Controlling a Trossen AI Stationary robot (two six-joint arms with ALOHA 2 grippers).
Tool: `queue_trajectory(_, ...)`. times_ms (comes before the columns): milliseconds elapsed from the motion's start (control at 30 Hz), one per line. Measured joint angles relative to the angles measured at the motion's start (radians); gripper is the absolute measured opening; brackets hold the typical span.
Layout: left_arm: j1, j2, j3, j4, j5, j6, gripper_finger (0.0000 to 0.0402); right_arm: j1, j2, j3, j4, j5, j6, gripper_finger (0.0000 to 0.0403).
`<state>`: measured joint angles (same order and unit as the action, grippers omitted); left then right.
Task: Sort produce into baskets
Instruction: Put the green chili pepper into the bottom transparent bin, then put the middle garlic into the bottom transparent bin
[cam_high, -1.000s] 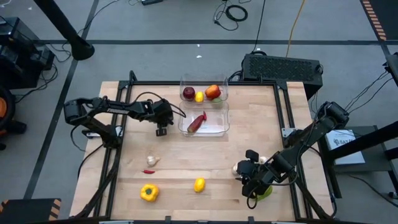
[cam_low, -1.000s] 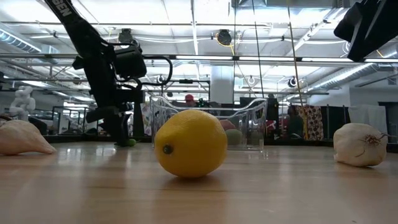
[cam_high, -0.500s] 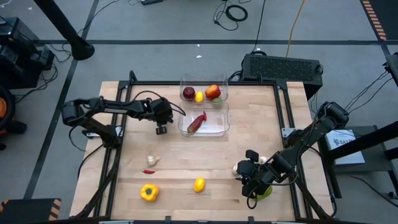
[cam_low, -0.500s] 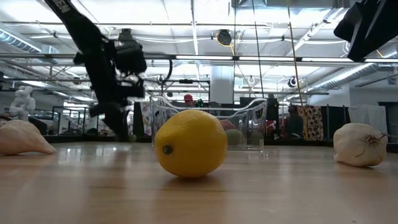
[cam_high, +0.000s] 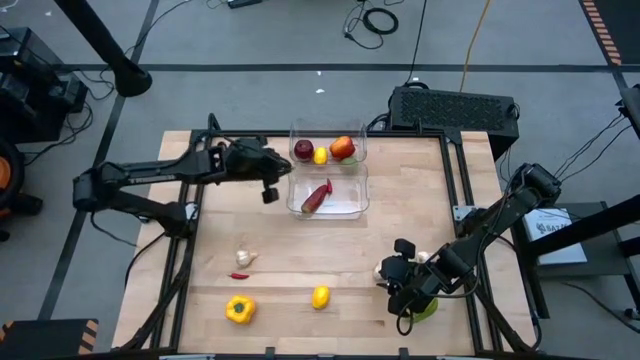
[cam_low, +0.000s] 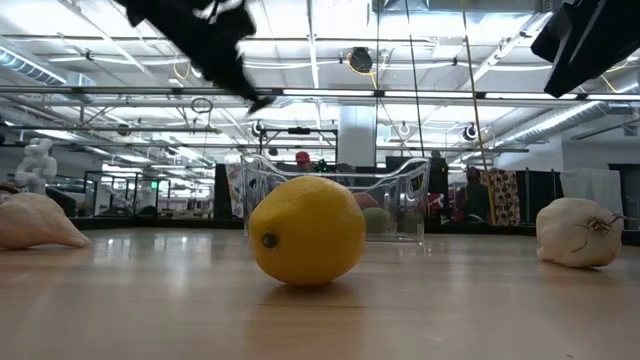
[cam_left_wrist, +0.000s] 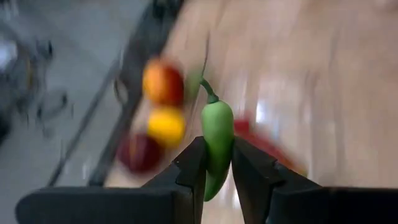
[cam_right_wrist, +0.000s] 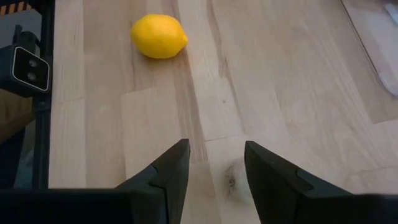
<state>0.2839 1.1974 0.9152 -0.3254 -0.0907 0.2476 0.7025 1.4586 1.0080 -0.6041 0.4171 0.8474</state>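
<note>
Green pepper pinched between left gripper fingers, held just left of the two clear baskets. Apples and lemon in far basket, dark red pepper in near one. Right gripper, fingers spread, empty, at garlic bulb well in front of baskets.

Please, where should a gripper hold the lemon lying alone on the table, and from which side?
Grip the lemon across its round middle, coming straight down from above. It lies on its side on the bare table with nothing close, and its ends taper, so fingers there would probably slip. The open right gripper is the nearer one.
</note>
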Motion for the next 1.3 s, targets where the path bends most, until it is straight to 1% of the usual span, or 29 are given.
queue_trajectory(133, -0.063, 0.036, 0.001, 0.188, 0.005, 0.053, 0.0074, 0.0, 0.0, 0.0, 0.0, 0.0, -0.002, 0.0146)
queue_trajectory(267, -0.077, 0.118, 0.0, 0.274, 0.001, 0.046, 0.0074, 0.0, 0.0, 0.0, 0.001, -0.002, 0.031, 0.0146)
queue_trajectory(400, -0.077, 0.225, 0.0, 0.303, 0.0, 0.021, 0.0074, 0.006, 0.0, 0.0, 0.001, -0.029, 0.068, 0.0146)
queue_trajectory(567, -0.076, 0.351, 0.0, 0.302, 0.0, -0.009, 0.0079, 0.007, 0.0, 0.0, 0.001, -0.031, 0.091, 0.0146)
queue_trajectory(600, -0.076, 0.371, 0.0, 0.303, -0.004, -0.015, 0.0084, 0.006, 0.0, 0.0, 0.001, -0.031, 0.091, 0.0146)
queue_trajectory(700, -0.07, 0.424, -0.001, 0.318, -0.069, -0.036, 0.0109, 0.006, 0.0, 0.0, 0.001, -0.031, 0.09, 0.0146)
queue_trajectory(767, -0.066, 0.442, 0.0, 0.325, -0.093, -0.054, 0.0127, 0.006, 0.0, 0.0, 0.001, -0.031, 0.089, 0.0146)
queue_trajectory(867, -0.063, 0.446, -0.001, 0.315, -0.094, -0.056, 0.0149, 0.006, 0.0, 0.0, 0.0, -0.031, 0.088, 0.0146)
queue_trajectory(967, -0.065, 0.429, 0.002, 0.314, -0.096, -0.056, 0.0161, 0.006, 0.0, 0.0, -0.008, -0.029, 0.091, 0.0146)
queue_trajectory(1233, -0.117, 0.309, 0.032, 0.305, -0.098, -0.057, 0.0164, 0.006, 0.0, 0.0, -0.038, -0.029, 0.125, 0.0146)
queue_trajectory(1300, -0.137, 0.27, 0.047, 0.281, -0.098, -0.055, 0.0164, 0.011, 0.0, 0.0, -0.055, -0.066, 0.166, 0.0146)
